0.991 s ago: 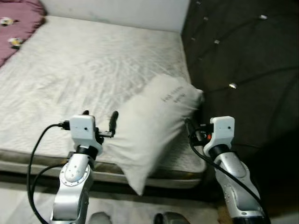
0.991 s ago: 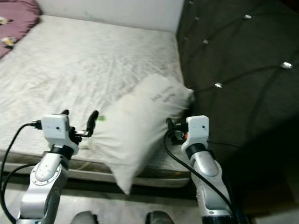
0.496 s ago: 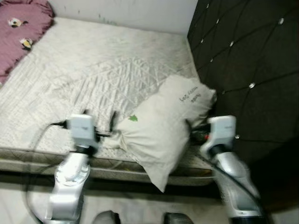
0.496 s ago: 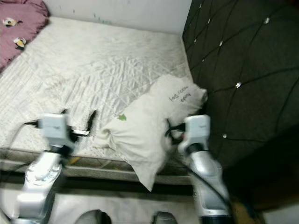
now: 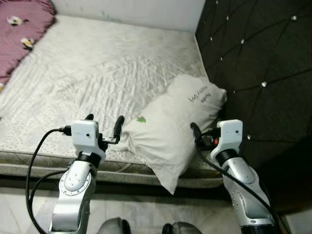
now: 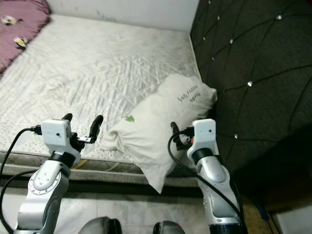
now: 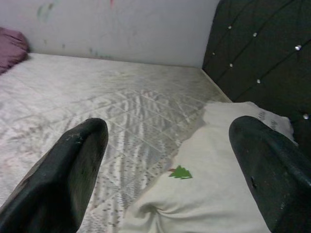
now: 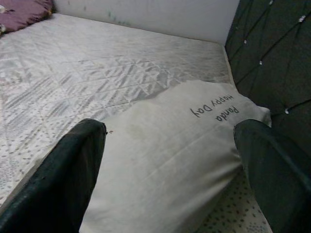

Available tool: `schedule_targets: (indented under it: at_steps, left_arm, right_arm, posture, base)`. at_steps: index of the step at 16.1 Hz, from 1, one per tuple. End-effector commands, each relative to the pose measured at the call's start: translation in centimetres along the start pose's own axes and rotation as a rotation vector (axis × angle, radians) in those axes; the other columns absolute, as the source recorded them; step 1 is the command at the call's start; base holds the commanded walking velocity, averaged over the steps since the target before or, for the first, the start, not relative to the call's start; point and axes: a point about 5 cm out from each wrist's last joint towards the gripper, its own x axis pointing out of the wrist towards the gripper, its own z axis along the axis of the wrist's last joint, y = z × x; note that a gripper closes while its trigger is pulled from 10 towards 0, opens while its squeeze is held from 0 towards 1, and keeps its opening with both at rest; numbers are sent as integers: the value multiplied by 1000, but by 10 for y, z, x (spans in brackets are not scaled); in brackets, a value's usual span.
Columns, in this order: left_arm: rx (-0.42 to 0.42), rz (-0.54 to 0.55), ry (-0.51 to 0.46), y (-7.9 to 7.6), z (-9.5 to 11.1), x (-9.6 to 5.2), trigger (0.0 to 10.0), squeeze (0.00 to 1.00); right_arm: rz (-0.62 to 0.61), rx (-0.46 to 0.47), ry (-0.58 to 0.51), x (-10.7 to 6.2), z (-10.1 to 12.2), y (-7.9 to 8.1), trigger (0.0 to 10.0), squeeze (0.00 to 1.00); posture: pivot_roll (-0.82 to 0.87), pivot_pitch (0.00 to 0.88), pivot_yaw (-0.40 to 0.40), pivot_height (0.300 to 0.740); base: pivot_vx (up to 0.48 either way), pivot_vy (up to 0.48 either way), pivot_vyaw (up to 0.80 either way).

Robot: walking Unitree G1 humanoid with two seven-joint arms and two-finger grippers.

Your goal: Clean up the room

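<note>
A white pillow (image 5: 173,122) with black lettering and a small green tree mark lies on the near right corner of the bed (image 5: 97,63). One of its corners hangs over the mattress edge. My left gripper (image 5: 105,118) is open just left of the pillow's near corner, with nothing between its fingers. In the left wrist view the pillow (image 7: 209,189) lies ahead, toward one finger. My right gripper (image 8: 170,127) is open at the pillow's right side, near the headboard. Its fingers span the pillow (image 8: 175,150) without closing on it.
A black tufted headboard (image 5: 263,58) stands along the right of the bed. A purple blanket (image 5: 22,29) with small figures lies at the far left corner. A white wall (image 5: 126,7) runs behind the bed. Tiled floor (image 5: 146,214) lies below the mattress edge.
The camera has shifted. The pillow has settled flatter and further onto the mattress, and its green tree mark now shows. Both grippers stay open on either side of it.
</note>
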Motion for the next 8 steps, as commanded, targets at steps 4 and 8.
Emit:
schedule_targets:
  at_steps: [4, 8]
  left_arm:
    - [-2, -15, -25, -2, 6, 1, 10000, 0]
    - [-1, -19, -23, -1, 5, 1, 10000, 0]
  right_arm:
    - [-24, -14, -3, 0, 3, -5, 10000, 0]
    - [-27, -12, -4, 1, 3, -5, 10000, 0]
  posture:
    - [-14, 90, -91, 740]
    - [-13, 89, -89, 740]
  base:
    - [312, 0, 0]
    - [341, 0, 0]
